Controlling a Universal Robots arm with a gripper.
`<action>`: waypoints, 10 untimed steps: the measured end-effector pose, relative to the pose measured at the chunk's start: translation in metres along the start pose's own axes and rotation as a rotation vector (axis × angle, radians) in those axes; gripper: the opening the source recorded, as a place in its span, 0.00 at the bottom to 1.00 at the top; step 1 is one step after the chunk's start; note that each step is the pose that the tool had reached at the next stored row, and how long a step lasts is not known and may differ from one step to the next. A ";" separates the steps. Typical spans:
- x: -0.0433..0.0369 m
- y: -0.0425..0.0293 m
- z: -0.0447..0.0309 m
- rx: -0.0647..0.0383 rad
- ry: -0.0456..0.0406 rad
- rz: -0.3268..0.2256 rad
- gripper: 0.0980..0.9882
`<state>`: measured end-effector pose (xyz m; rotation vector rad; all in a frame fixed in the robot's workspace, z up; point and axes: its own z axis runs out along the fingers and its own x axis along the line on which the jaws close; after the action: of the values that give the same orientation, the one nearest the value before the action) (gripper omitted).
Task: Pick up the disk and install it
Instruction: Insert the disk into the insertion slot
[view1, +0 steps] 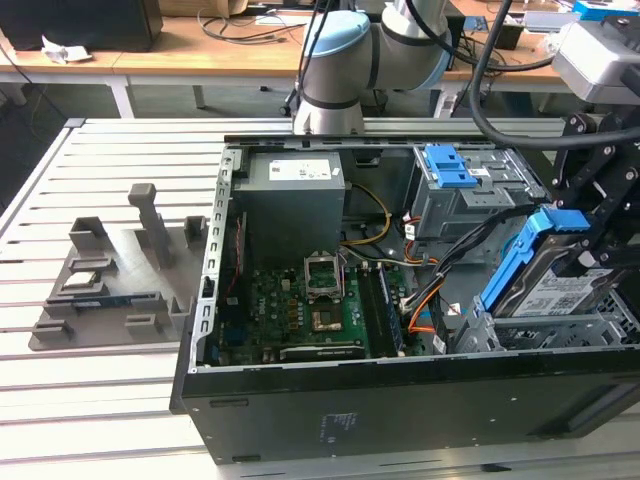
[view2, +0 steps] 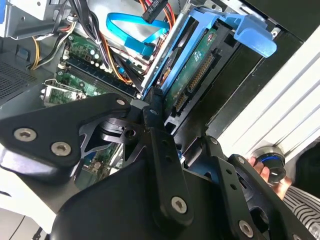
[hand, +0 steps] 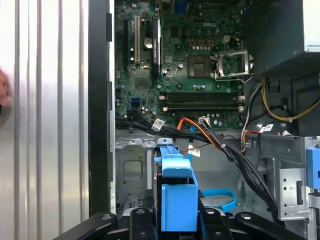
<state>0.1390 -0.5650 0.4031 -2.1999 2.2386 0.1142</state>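
a: where's the disk (view1: 560, 285) now?

b: off the counter (view1: 90, 400) and inside the open computer case (view1: 400, 400), at the exterior view's right. it sits tilted, its blue carrier bracket (view1: 520, 250) angled up above the drive bay (view1: 560, 335).

a: and the gripper (hand: 177, 212)?

b: in the first wrist view the jaws look pressed on either side of the blue carrier, pinching the disk.

a: so the pickup is done?

b: i'd judge so. the install isn't: the disk hasn't settled flat into the bay, and the blue data cable (view2: 132, 35) hangs loose nearby.
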 end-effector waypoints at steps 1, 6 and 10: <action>0.0001 -0.0001 0.0019 0.000 0.0000 0.000 0.30; 0.0004 -0.0004 0.0084 0.000 -0.0001 0.000 0.30; 0.0007 -0.0007 0.0132 0.000 0.0002 0.000 0.30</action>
<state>0.1390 -0.5650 0.3899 -2.2000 2.2387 0.1140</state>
